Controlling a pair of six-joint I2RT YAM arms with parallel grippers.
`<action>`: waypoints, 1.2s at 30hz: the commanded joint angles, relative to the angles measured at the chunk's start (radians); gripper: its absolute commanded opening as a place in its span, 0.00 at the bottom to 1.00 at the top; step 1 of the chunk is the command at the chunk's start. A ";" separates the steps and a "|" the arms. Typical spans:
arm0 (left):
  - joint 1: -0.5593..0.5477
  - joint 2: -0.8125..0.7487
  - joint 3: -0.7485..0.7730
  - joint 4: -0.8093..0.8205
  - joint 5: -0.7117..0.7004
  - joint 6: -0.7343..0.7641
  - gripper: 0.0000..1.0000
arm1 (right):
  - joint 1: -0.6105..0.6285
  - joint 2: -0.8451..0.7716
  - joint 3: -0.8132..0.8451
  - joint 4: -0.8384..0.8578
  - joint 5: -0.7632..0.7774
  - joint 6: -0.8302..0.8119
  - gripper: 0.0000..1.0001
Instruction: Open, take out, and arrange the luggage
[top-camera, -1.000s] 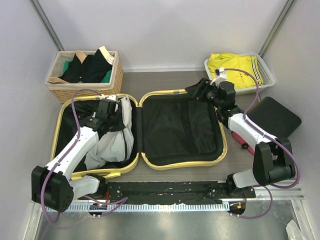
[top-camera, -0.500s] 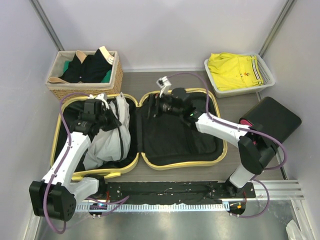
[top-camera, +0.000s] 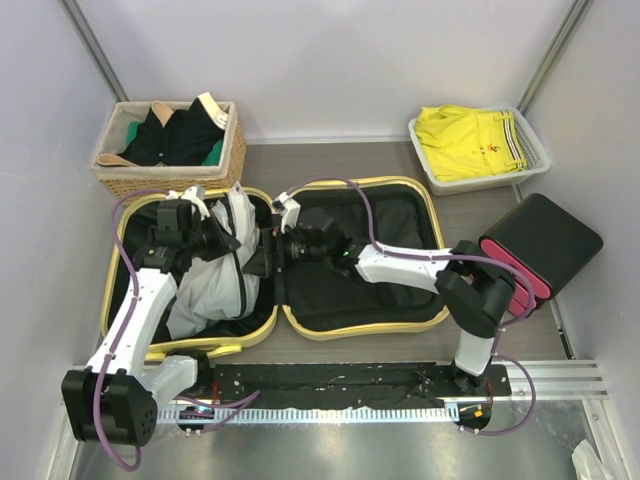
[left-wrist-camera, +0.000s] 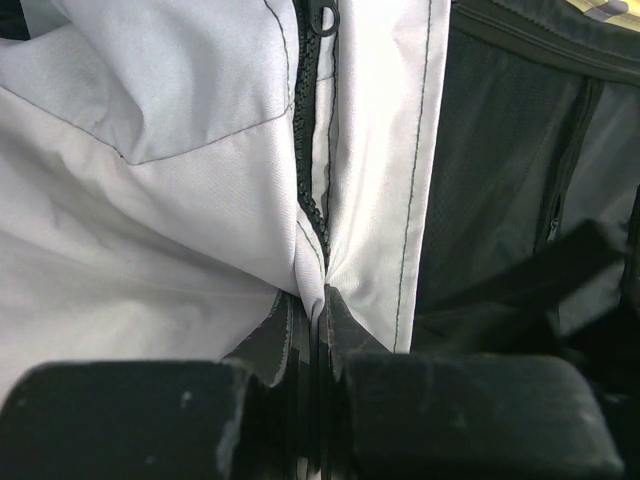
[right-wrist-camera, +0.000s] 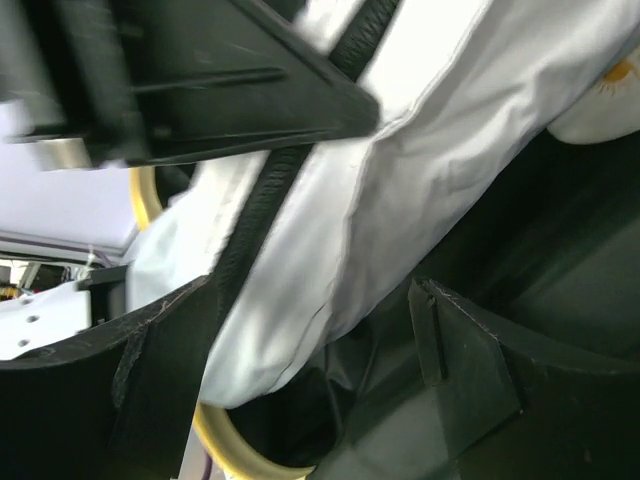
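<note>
**Both arms meet at the jacket in the open luggage**
The luggage (top-camera: 360, 328) lies open flat on the surface (top-camera: 330, 160). The left arm bends over its left half, left fingers (left-wrist-camera: 120, 410) pinched shut on the white jacket (top-camera: 215, 290) beside its zipper. The right arm stretches left across the right half, right fingers (right-wrist-camera: 165, 350) spread wide around the jacket's right edge, near the hinge.

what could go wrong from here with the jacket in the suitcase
1. The left claw pinches only a thin fold of the white jacket beside its zipper; lifting may let the fabric slip out.
2. The open right claw is close to the left one over the hinge of the suitcase; the two might collide, or it might catch the black lining instead of the jacket.
</note>
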 joint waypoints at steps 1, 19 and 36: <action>0.010 -0.013 0.021 0.130 0.074 -0.015 0.00 | 0.025 0.061 0.093 -0.003 0.004 -0.016 0.85; 0.012 -0.026 0.006 0.132 0.062 0.002 0.00 | 0.129 0.245 0.277 -0.055 -0.010 0.058 0.86; 0.012 -0.027 0.062 0.075 -0.002 0.023 0.30 | 0.102 0.231 0.213 0.091 -0.047 0.125 0.01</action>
